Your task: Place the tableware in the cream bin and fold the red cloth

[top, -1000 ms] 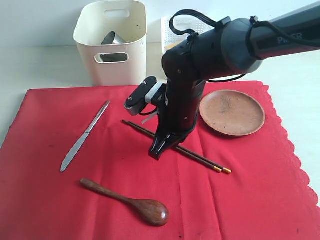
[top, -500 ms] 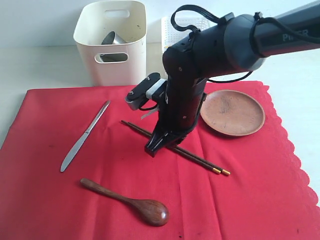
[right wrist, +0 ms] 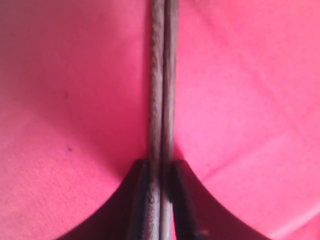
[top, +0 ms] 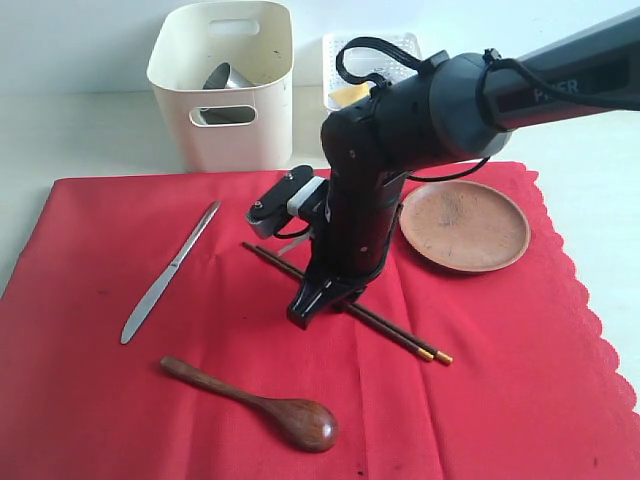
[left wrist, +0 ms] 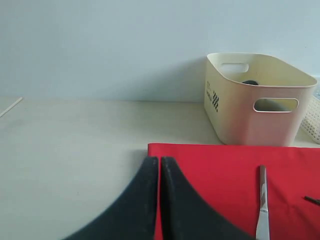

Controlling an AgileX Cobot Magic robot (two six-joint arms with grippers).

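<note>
Pale worktop [top: 90,130] against plain light wall; red cloth [top: 500,380] spread flat, cream bin [top: 225,140] just behind. Dark chopsticks [top: 400,338] across cloth, long axis diagonal in ext. view, gold tips toward near right. Right end effector [top: 305,310] nipped narrow on both sticks; grip clear in R wrist view only. Left end effector [left wrist: 159,165], in L wrist view only: fingers pressed together, empty, at cloth's edge.

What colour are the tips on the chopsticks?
Gold tips on dark chopsticks; the exterior view shows them best.
</note>
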